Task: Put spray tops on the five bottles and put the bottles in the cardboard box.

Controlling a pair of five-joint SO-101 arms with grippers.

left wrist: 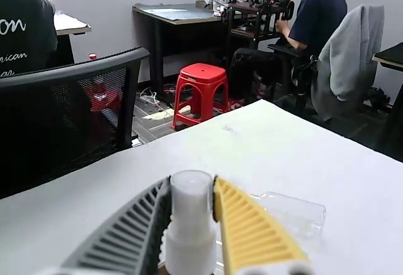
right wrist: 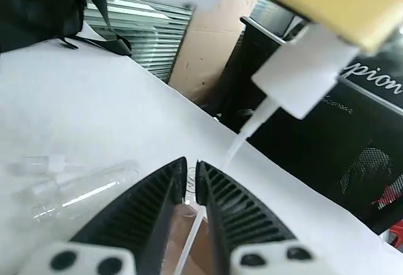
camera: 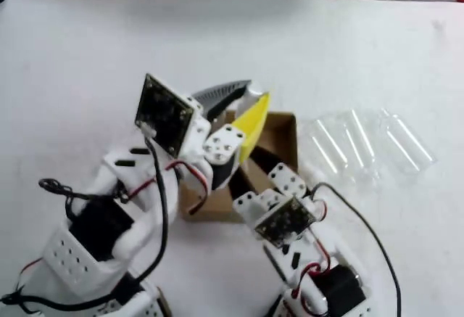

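Note:
My left gripper (camera: 254, 96) hangs over the cardboard box (camera: 284, 130), its grey and yellow fingers shut on a white spray top (left wrist: 189, 218). In the right wrist view the spray top (right wrist: 296, 73) sits up high, and its thin dip tube (right wrist: 245, 133) slants down to my right gripper (right wrist: 191, 177). That gripper's black fingers are shut on the tube. The tube runs in between the fingertips. In the high view the right gripper (camera: 255, 163) reaches into the box under the left one.
Several clear bottles (camera: 370, 143) lie side by side on the white table right of the box; one bottle (left wrist: 293, 215) lies beyond the left gripper. A black chair (left wrist: 69, 117) and a red stool (left wrist: 200, 92) stand past the table's far edge.

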